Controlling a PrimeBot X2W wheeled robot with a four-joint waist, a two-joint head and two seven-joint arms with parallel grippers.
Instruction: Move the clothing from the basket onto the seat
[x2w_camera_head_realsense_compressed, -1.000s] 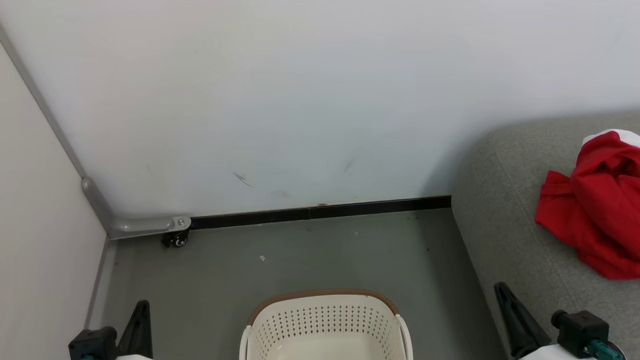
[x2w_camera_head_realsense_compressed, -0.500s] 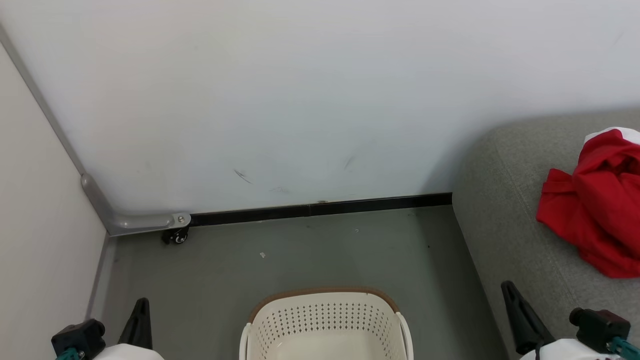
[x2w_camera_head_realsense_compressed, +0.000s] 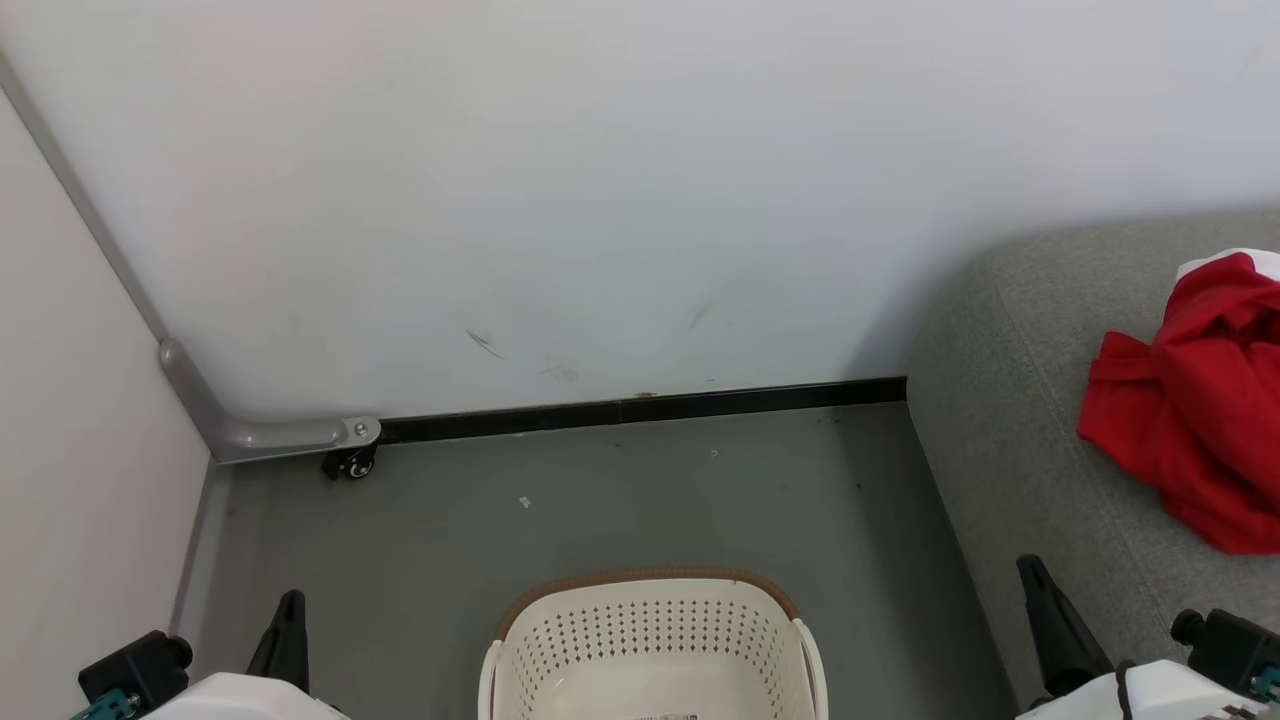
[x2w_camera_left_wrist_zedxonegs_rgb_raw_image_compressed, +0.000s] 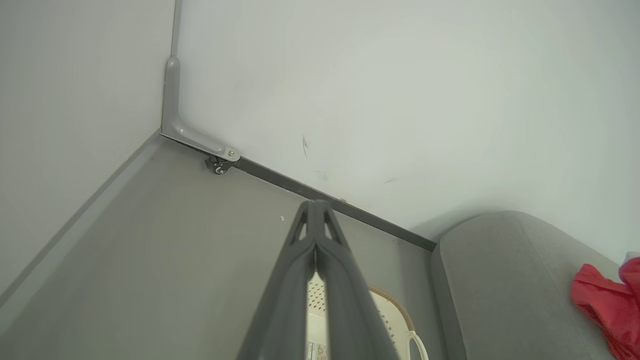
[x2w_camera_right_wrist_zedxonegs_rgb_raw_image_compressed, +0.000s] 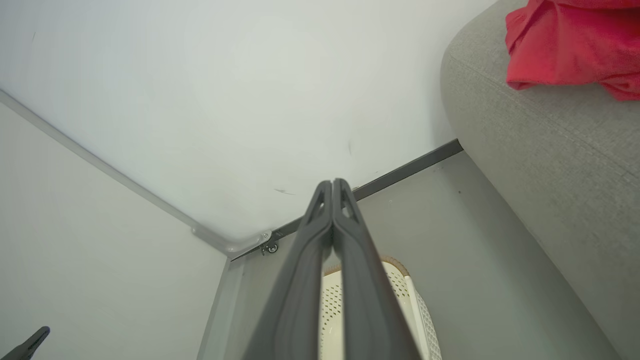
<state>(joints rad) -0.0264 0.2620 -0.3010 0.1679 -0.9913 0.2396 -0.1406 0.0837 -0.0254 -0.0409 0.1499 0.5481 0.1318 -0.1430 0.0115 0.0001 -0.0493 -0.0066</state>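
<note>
Two grippers are counted, the left gripper and the right gripper, with one basket between them. One seat lies beside the right gripper, bearing one heap of red clothing whose garments cannot be counted apart. Ahead of the left gripper are one caster wheel and one metal corner bracket.

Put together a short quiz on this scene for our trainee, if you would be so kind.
1. True or false: the red clothing lies on the grey seat.
2. What does the visible part of the basket hold? A) red clothing B) no clothing C) a shoe
3. Fill in: the left gripper and the right gripper are both ____.
Key: 1 true; 2 B; 3 shut.
</note>
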